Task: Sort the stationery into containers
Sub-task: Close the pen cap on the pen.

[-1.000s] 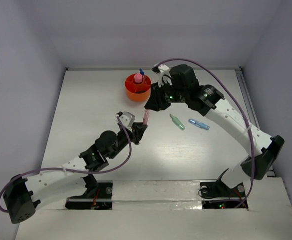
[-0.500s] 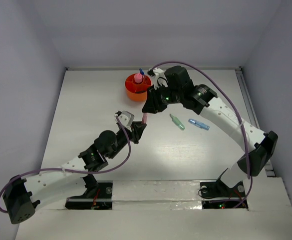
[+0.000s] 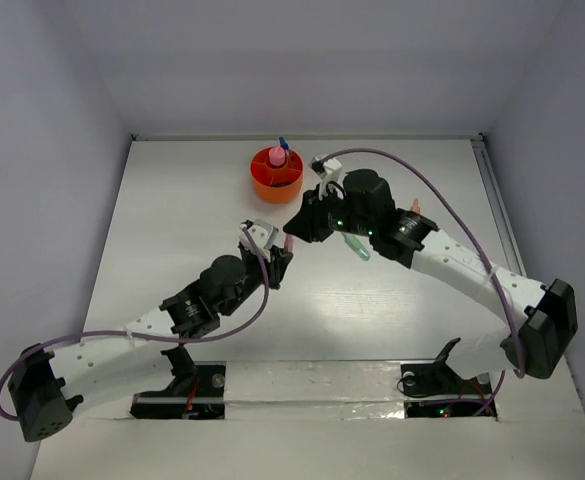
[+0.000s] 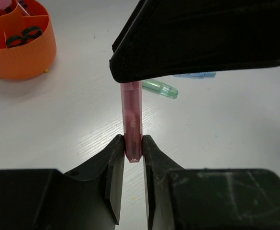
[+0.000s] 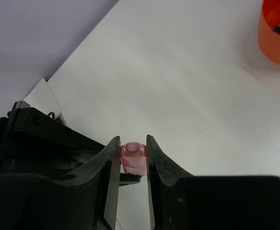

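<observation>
A pink capsule-like piece (image 4: 132, 115) stands upright between my two grippers over the middle of the table (image 3: 288, 243). My left gripper (image 4: 132, 148) is shut on its lower end. My right gripper (image 5: 132, 155) has come down over its upper end, with both jaws against the rounded pink cap (image 5: 133, 152). The round orange tub (image 3: 276, 180) stands at the back, with black scissors handles (image 4: 24, 36), a pink piece (image 3: 275, 157) and a blue-tipped item inside. A green capsule (image 4: 160, 88) and the blue-and-white pen (image 4: 195, 74) lie on the table to the right of the grippers.
The right arm (image 3: 442, 265) arches over the green capsule (image 3: 358, 249) and hides the pen in the top view. The left arm (image 3: 122, 345) lies across the near left. Grey walls enclose the white table (image 3: 172, 230) on three sides.
My right gripper has swung down and toward the near side, over the top of the pink piece. My left gripper has kept holding the piece in nearly the same place.
</observation>
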{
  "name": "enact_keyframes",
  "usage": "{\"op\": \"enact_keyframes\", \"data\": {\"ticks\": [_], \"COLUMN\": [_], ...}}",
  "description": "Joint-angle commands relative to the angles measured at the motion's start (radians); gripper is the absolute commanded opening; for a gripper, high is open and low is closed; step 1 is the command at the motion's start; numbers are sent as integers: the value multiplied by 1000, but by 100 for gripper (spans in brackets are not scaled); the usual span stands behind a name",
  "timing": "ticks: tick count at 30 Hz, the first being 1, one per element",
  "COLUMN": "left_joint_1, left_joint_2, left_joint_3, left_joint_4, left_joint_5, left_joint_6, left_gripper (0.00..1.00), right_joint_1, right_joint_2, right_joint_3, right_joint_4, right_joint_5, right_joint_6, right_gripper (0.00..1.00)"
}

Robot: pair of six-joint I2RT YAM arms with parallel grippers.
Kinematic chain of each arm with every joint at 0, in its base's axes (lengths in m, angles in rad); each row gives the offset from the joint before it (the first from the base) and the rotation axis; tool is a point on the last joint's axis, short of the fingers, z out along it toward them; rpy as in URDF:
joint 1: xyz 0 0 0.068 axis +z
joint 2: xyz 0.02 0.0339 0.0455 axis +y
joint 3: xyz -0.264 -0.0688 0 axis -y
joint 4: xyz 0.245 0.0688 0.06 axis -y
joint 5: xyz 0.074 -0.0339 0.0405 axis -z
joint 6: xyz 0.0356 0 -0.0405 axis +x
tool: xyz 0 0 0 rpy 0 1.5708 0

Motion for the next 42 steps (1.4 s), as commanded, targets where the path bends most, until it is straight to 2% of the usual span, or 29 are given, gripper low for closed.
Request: {"op": "enact_keyframes", "data": {"ticks": [1, 7, 15, 21, 24, 28, 31, 35, 42], "left_joint_1": [3, 3, 30, 40, 50, 50, 61, 72, 72], "left_joint_2": [-19, 3, -13, -17, -49, -37, -43, -91, -131], "left_joint_3": [188, 236, 266, 320, 328, 339, 339, 339, 267], "left_joint_4": [350, 342, 322, 292, 263, 247, 233, 198, 189], "left_joint_5": [-36, -57, -63, -66, -59, -33, -91, -100, -38], "left_joint_6": [-10, 16, 35, 44, 30, -11, -10, 5, -4], "left_gripper": [0, 0, 0, 0, 0, 0, 0, 0, 0], "right_joint_1": [93, 104, 104, 152, 152, 199, 221, 202, 192], "right_joint_2": [35, 15, 15, 61, 44, 113, 150, 93, 70], "right_joint_3": [-125, -240, -322, -374, -385, -343, -313, -346, -366], "right_joint_4": [-71, -2, 13, 10, -13, 9, -4, -82, 1], "right_joint_5": [-33, -14, -3, 38, 110, 69, 78, 174, 50], "right_joint_6": [55, 98, 117, 129, 120, 123, 121, 106, 153], "right_gripper": [0, 0, 0, 0, 0, 0, 0, 0, 0]}}
